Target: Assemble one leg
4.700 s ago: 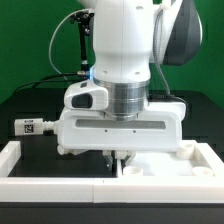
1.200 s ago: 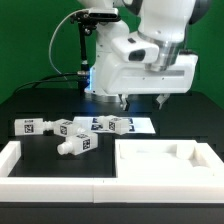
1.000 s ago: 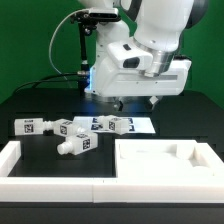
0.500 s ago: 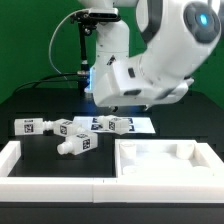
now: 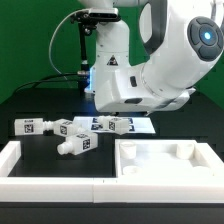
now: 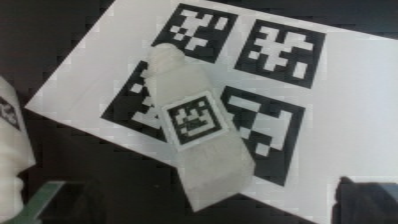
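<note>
Wrist view shows 1 leg (image 6: 192,125) lying across the marker board (image 6: 89,90), centred under my gripper (image 6: 210,202), jaws apart and empty. Compared with 1 second ago, the arm sits higher and tilted over it, so I judge a grasp is next.

gripper (image 6: 210,205) moved off slab (image 5: 160,168), now above leg (image 6: 192,122), arm (image 5: 172,60) tilted
</note>
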Action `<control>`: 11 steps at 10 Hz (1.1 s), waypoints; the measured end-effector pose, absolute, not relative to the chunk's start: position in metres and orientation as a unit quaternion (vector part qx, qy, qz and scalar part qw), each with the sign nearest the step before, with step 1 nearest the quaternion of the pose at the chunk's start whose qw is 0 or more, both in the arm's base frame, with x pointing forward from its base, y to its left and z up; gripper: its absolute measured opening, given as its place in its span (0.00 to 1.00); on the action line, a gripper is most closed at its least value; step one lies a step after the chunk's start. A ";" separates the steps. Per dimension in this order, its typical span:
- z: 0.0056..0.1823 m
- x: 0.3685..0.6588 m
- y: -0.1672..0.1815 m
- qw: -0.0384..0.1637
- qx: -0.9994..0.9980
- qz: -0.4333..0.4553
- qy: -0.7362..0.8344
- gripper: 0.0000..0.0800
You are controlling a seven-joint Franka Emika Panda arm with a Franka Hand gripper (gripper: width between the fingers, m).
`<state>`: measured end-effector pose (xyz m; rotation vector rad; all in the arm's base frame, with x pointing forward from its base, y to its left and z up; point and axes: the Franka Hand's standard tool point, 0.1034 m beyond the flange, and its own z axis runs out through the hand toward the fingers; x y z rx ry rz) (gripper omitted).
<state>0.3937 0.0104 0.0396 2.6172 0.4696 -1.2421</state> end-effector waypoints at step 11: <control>0.022 0.379 0.000 0.099 0.876 -0.442 0.164 0.81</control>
